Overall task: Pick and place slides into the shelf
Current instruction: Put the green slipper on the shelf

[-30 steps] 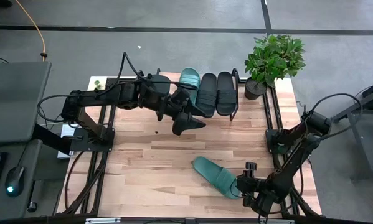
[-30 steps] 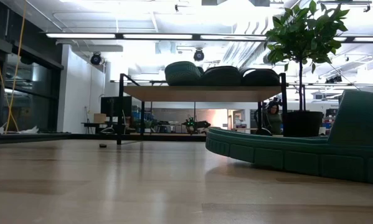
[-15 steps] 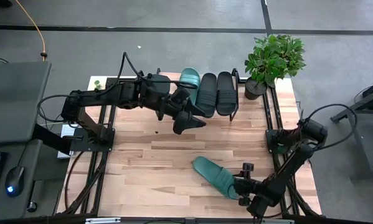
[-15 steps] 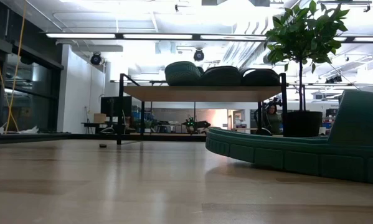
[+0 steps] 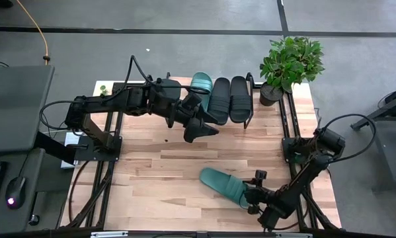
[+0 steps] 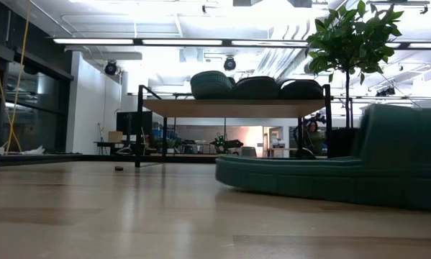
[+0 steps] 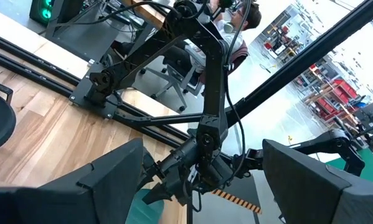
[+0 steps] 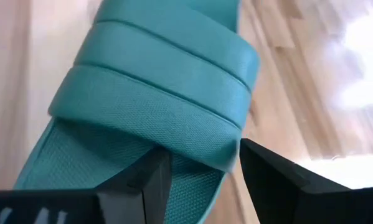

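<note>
On the table (image 5: 151,178), the shelf (image 5: 178,89) stands at twelve o'clock along the far edge, its wooden top bare on the left part and carrying three slides side by side on the right part: a teal one (image 5: 199,84), then two black ones (image 5: 219,99) (image 5: 239,98) toward three o'clock. In the low view the same three sit in a row on the shelf board (image 6: 229,108), teal (image 6: 211,84) at the nine o'clock end. The fourth slide, teal (image 5: 223,185), lies on the table at about five o'clock from the centre, well apart from the shelf, its length running diagonally. The right gripper (image 5: 250,196) is at that slide's end nearest the table's right front corner; in the right wrist view its two fingers (image 8: 136,186) stand either side of the slide's strap (image 8: 155,93), one finger on the strap's outer edge and the other over the footbed, so the jaws straddle the strap partly closed, though whether they press on it firmly I cannot tell. The left gripper (image 5: 199,129) hangs over the table just in front of the shelf, at about six o'clock from the shelf's teal slide, its fingers (image 7: 105,180) spread wide with nothing between them. A potted plant (image 5: 289,63) stands at the table's far right corner, just beside the shelf at its three o'clock end.
</note>
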`<state>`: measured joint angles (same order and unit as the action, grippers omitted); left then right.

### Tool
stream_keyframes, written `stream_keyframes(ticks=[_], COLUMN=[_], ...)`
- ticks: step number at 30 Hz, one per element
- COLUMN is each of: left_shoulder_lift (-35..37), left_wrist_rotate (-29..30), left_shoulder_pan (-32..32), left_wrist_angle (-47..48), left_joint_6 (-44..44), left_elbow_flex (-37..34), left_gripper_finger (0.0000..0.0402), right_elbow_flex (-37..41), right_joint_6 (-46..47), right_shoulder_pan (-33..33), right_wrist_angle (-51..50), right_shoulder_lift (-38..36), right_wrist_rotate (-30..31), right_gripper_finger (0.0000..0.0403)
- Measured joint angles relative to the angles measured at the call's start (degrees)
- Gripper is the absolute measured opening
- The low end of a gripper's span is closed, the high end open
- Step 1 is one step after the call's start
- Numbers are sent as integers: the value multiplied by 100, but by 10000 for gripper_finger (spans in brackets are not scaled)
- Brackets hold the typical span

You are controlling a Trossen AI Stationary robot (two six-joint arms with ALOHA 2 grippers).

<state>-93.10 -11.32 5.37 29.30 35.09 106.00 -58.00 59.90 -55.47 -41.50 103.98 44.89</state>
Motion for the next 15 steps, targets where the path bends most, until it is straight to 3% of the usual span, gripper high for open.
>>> stream_keyframes(ticks=[11, 15], left_shoulder_lift=[0, 0], left_wrist_rotate=[-62, -97], left_shoulder_pan=[107, 116], left_wrist_angle=[0, 0], left_joint_6=[74, 74], left_elbow_flex=[0, 0], left_gripper_finger=[308, 308], right_elbow_flex=[0, 0], right_joint_6=[-481, -473], right_shoulder_pan=[353, 348], right_wrist_angle=[74, 74], right_shoulder_lift=[-2, -2], right_wrist_rotate=[266, 249], right_gripper_finger=[176, 145])
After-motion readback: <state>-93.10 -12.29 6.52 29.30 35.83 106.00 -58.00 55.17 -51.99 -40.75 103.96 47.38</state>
